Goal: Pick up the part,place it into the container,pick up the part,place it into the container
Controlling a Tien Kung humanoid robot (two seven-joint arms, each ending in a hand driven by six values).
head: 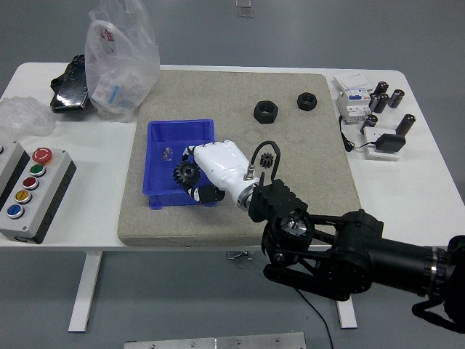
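Now the right hand is holding the black gear over the blue bin, fingers clamped around it, gear sticking out at the fingertips' left side.

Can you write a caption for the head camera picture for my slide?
Right hand lowers a black gear into the blue bin.
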